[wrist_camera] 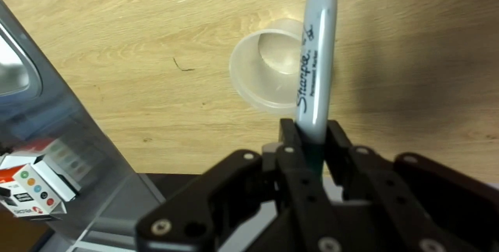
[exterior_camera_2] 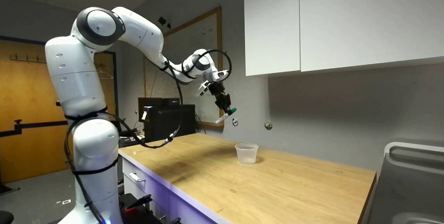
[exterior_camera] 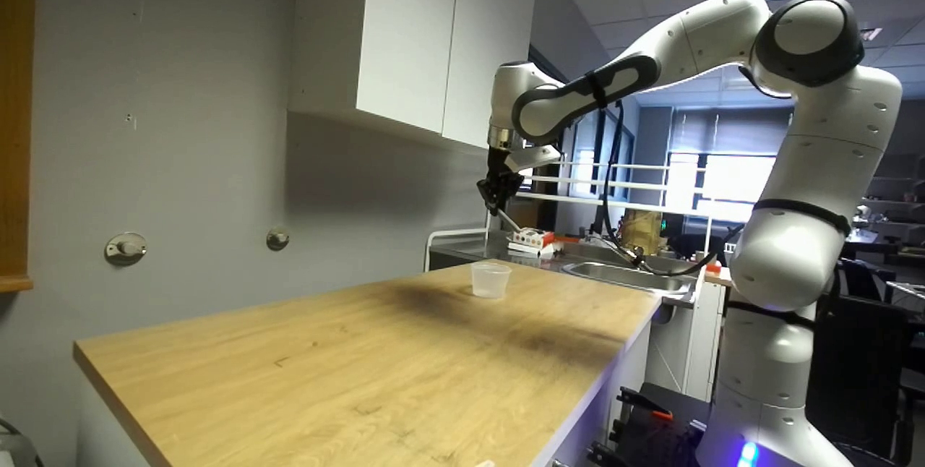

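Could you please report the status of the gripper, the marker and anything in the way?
Gripper shut on green-capped Sharpie marker. Held tilted, clear of wood-grain countertop. Translucent plastic cup upright on countertop; nothing visible in between.

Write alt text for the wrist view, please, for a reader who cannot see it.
An end effector holds a gray Sharpie marker by its green end above a wooden countertop. A translucent cup, partly hidden behind the marker, stands upright on the countertop; at the left are a metal surface and a box with colored dots.
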Robot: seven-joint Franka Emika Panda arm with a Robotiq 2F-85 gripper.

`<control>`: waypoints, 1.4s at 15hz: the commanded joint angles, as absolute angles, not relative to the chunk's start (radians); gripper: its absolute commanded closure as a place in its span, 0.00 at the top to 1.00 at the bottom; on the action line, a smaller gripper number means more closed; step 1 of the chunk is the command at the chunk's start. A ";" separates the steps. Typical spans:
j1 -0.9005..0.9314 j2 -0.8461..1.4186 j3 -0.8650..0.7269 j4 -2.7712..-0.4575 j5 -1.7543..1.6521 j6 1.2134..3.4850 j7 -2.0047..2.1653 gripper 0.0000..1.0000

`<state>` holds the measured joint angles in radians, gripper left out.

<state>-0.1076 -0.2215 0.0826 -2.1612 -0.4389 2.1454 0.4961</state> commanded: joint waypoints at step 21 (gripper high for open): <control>-0.039 0.356 -0.163 -1.698 -0.451 2.179 0.539 0.07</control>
